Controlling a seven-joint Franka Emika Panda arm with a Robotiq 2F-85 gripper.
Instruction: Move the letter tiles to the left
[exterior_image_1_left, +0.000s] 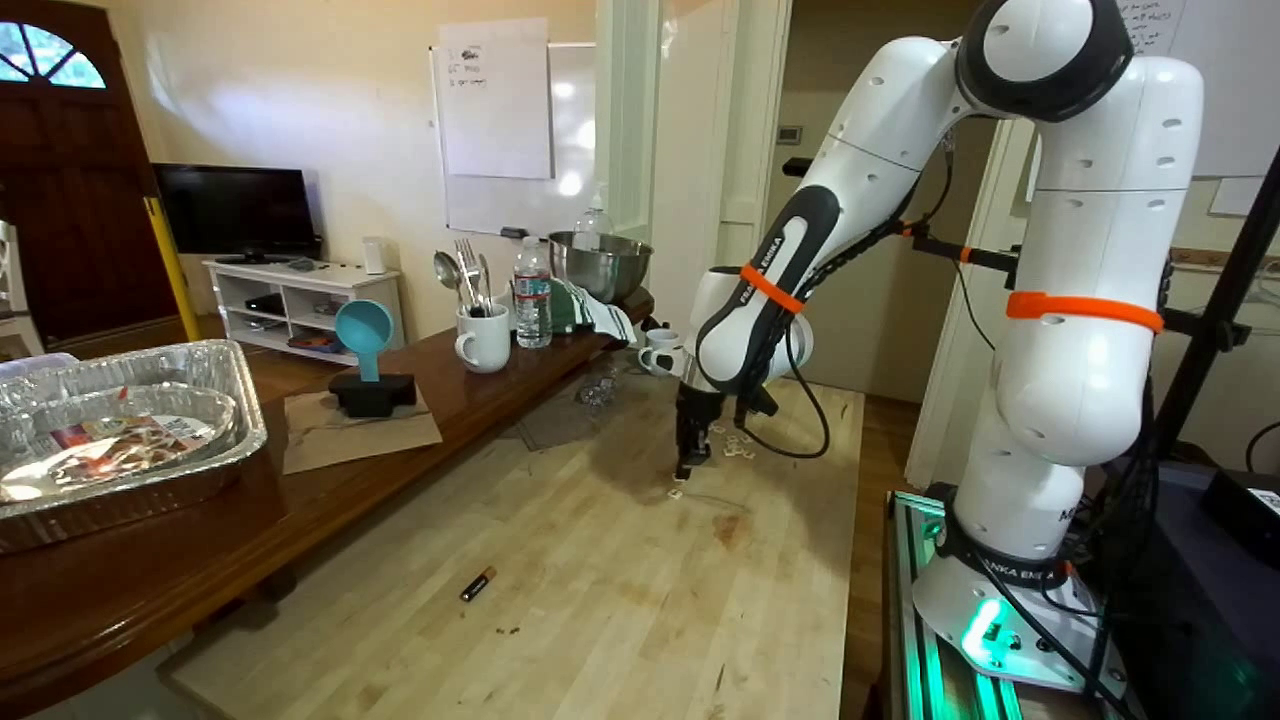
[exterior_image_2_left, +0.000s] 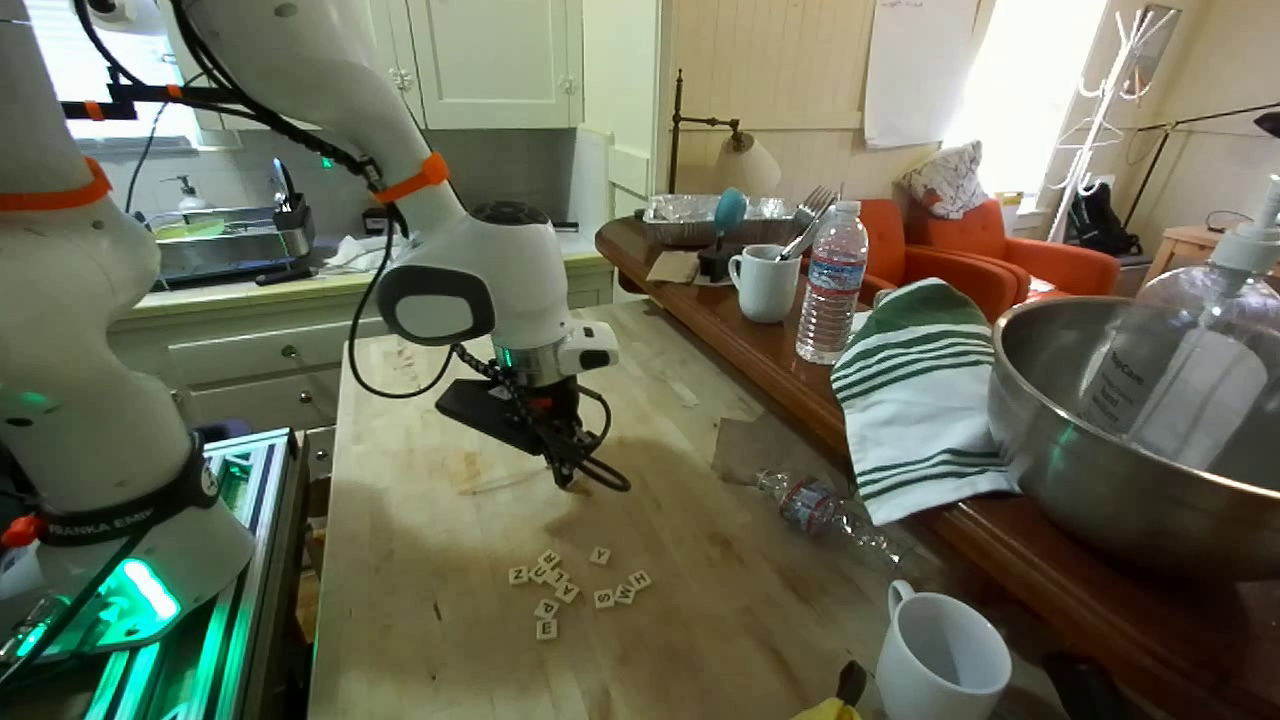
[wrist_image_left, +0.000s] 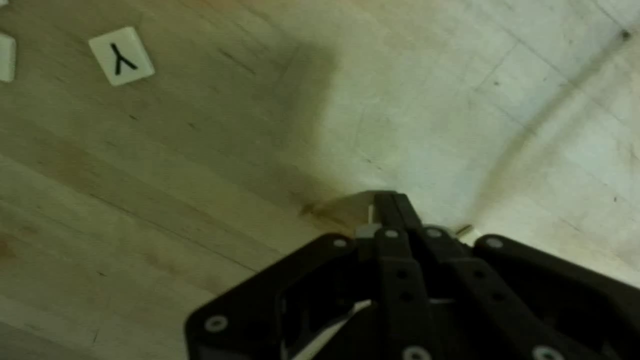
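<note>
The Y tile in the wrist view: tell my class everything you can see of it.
The Y tile is a flat, pale, squarish piece with a black Y on its upper face, the stem toward the upper left. Wood or plastic, I cannot tell. It lies face up, slightly turned, on the table, near the view's upper left corner. Only the table touches it: the nearest tile, cut off at the left edge, and the gripper are both apart from it.

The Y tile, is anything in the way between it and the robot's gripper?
Nothing that I can see stands in the way. In the wrist view, just the wooden tabletop shows between the gripper and the Y tile.
</note>
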